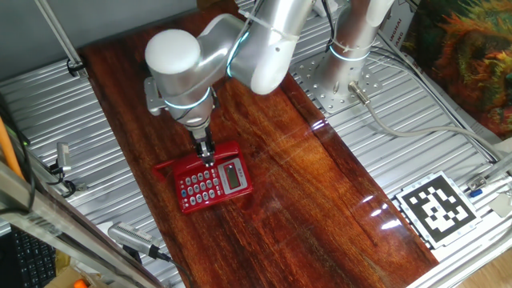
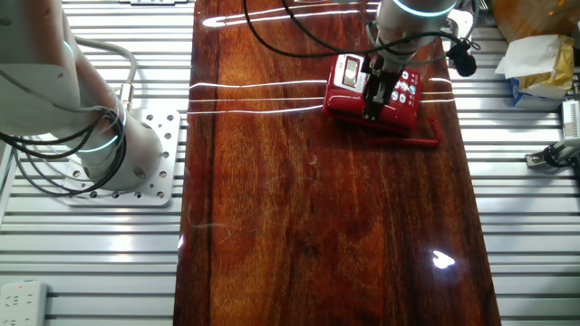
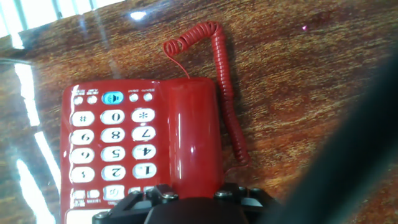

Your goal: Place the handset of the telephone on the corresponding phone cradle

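Note:
The red handset (image 3: 193, 137) lies in the recessed strip along the right edge of the phone cradle (image 3: 112, 134), a red base with grey-white keypad buttons. Its coiled red cord (image 3: 224, 81) trails on the wood beside it. My gripper (image 3: 191, 194) straddles the handset's middle, with a finger against each side. In one fixed view the gripper (image 1: 206, 152) stands straight down on the handset (image 1: 228, 150) at the cradle's (image 1: 212, 186) far edge. In the other fixed view the gripper (image 2: 372, 104) covers the middle of the cradle (image 2: 403, 91).
The phone sits near the middle of a glossy wooden board (image 1: 304, 208). A black-and-white marker tag (image 1: 436, 208) lies on the metal table beside it. The arm's base plate (image 2: 136, 154) is bolted beside the board. A yellow bag (image 2: 544, 63) lies past the phone.

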Tool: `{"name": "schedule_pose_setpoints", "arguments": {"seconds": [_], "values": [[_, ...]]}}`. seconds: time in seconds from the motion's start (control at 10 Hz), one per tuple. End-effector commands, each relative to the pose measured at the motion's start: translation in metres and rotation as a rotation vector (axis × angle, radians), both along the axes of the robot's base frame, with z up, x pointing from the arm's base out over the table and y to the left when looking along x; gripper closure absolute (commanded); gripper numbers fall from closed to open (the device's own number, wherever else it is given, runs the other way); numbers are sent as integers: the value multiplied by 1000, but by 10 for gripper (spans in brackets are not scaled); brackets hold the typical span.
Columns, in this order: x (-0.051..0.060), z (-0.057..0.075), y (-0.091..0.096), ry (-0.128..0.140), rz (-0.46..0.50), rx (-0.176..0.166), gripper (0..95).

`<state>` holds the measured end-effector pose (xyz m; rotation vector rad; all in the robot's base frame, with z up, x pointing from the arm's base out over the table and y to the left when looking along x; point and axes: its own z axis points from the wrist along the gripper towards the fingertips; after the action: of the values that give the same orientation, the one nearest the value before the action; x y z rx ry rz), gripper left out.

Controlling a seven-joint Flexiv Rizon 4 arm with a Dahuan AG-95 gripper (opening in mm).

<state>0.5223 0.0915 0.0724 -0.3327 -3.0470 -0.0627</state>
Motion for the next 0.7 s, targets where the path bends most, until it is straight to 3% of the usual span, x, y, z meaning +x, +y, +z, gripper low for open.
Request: {"name": "schedule_pose_setpoints", "arguments": {"seconds": [0.1,0.2,0.4,0.5,0.7], "values": [[2,1,1,6,-3,7,0],[2,5,0,7,9,9,0],[1,32,-13,2,76,8,0],[1,44,-26,3,105,2,190],[-2,63,-65,2,154,7,190]]}}
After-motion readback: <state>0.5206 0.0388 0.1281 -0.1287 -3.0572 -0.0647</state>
